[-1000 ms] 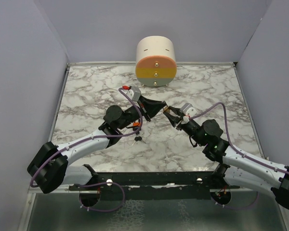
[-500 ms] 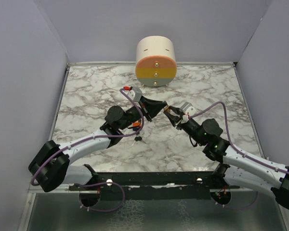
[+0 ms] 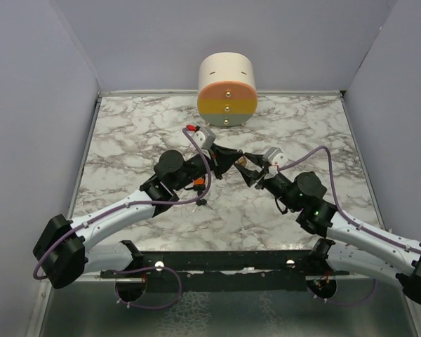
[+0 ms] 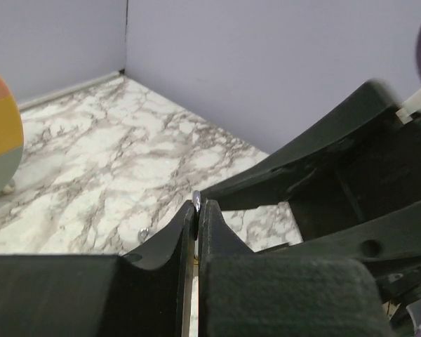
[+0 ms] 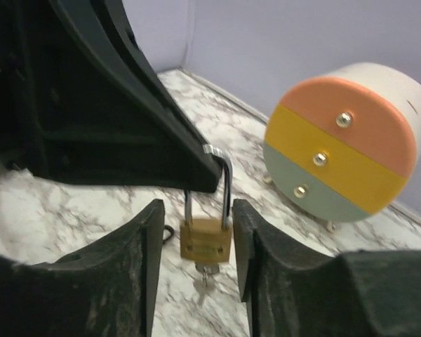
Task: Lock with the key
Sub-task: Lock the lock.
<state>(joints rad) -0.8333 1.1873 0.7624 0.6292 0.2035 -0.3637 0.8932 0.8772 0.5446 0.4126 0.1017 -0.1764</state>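
Lavender walls enclose a marble table (image 3: 126, 140). The left hand (image 4: 196, 208) is pinched closed on the steel shackle (image 5: 218, 175) of a brass padlock (image 5: 206, 241), which hangs above the table mid-scene, with a key (image 5: 205, 279) blurred under its body. The right hand (image 3: 251, 170) is spread open, its fingers (image 5: 146, 232) flanking the padlock body with narrow gaps. Both arms reach inward and meet tip to tip. A round three-drawer unit (image 3: 226, 91) stands behind them, well apart.
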